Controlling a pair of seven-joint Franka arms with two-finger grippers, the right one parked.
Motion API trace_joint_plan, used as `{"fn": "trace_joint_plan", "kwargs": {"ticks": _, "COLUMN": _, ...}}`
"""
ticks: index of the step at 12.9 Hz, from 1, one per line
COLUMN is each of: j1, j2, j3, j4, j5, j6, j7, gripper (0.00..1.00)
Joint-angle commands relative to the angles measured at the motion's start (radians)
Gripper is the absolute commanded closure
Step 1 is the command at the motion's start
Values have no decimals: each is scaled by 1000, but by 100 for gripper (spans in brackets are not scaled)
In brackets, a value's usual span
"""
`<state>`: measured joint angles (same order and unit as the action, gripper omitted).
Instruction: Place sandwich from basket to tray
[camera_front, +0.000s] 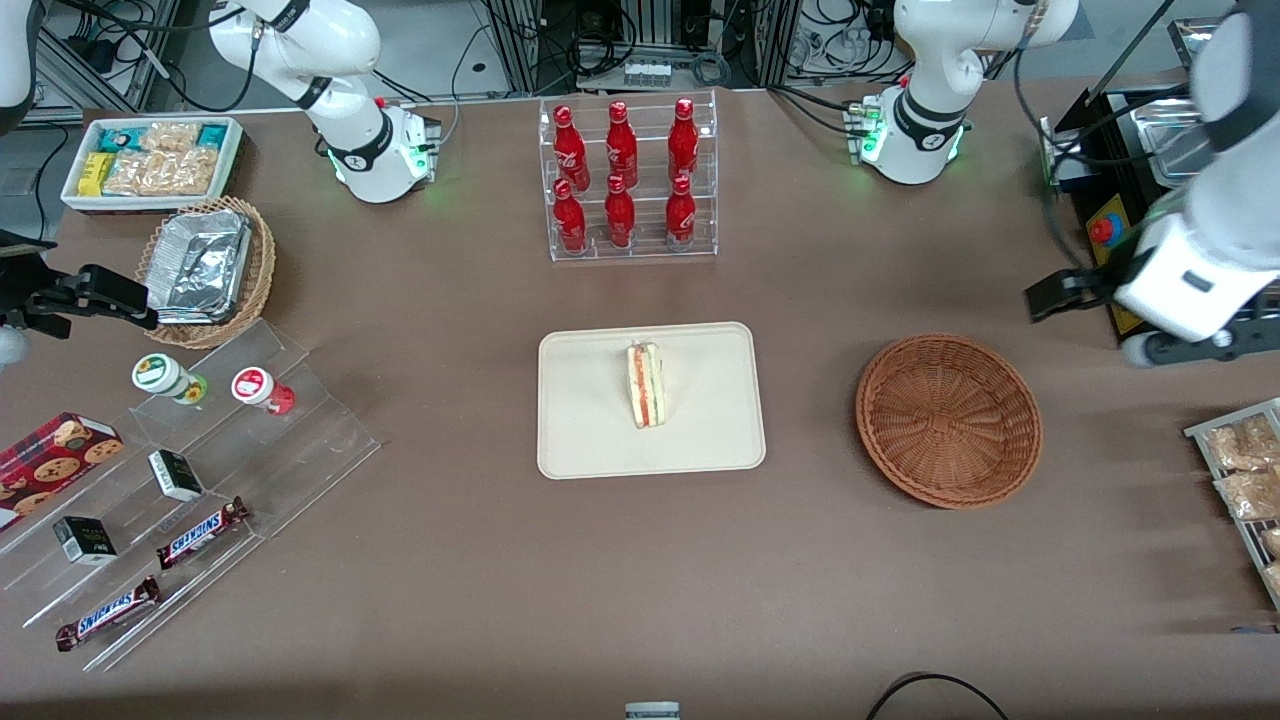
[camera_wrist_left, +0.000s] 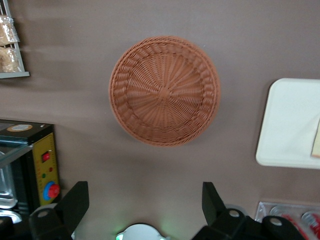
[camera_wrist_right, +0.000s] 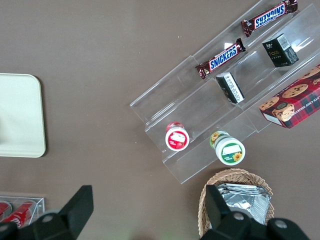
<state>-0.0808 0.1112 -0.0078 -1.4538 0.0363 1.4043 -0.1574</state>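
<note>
Sandwich (camera_front: 646, 384) lies on tray (camera_front: 600, 440); gripper (camera_wrist_left: 145, 205) fingers (camera_wrist_left: 75, 202) spread wide, holding nothing.

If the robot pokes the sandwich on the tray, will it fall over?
Probably. The sandwich stands on a narrow edge on the tray, so it looks tippy. Its layers seem soft and might squash. The gripper, open, hangs above the table near the empty basket.

Tray (camera_wrist_left: 287, 125) cut off by frame edge
</note>
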Motion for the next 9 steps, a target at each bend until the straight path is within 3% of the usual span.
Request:
{"fn": "trace_joint_plan", "kwargs": {"ticks": 1, "j1": 29, "j2": -97, "j3": -5, "j4": -97, "j5": -22, "j6": -4, "j7": 88, "gripper": 0}}
{"fn": "trace_joint_plan", "kwargs": {"ticks": 4, "j1": 65, "j2": -131, "j3": -1, "j4": -129, "j5": -47, "j6": -2, "j7": 188, "gripper": 0}}
{"fn": "trace_joint_plan", "kwargs": {"ticks": 9, "j1": 32, "j2": -194, "j3": 34, "j4": -192, "j5": -46, "j6": 38, "j7": 187, "gripper": 0}}
